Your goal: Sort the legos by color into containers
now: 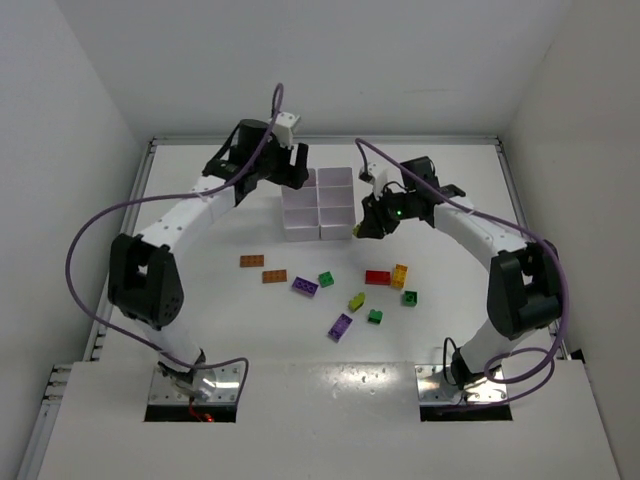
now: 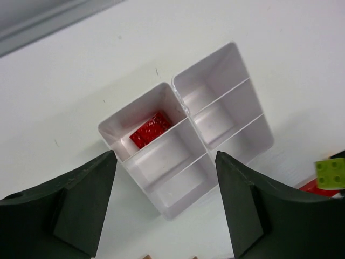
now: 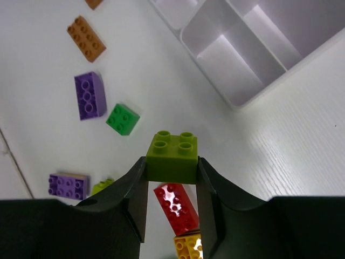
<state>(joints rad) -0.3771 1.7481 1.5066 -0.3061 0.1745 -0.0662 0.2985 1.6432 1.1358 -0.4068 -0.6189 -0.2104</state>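
Note:
The white containers [image 1: 318, 207] stand at the back middle of the table. My left gripper [image 1: 296, 166] hovers open over their back left; in the left wrist view its jaws [image 2: 165, 156] stand wide apart above the containers [image 2: 178, 89], where a red lego [image 2: 151, 129] lies in a corner compartment. My right gripper [image 1: 362, 228] is shut on a lime green lego [image 3: 172, 156], just right of the containers' near corner [image 3: 237, 102]. That lego also shows in the left wrist view [image 2: 330, 172]. The other compartments in view are bare.
Loose legos lie in front of the containers: two orange [image 1: 251, 261], [image 1: 274, 276], two purple [image 1: 305, 287], [image 1: 340, 327], three green [image 1: 326, 279], [image 1: 410, 297], [image 1: 375, 316], one lime [image 1: 356, 301], one red [image 1: 377, 277], one yellow [image 1: 400, 275]. White walls enclose the table.

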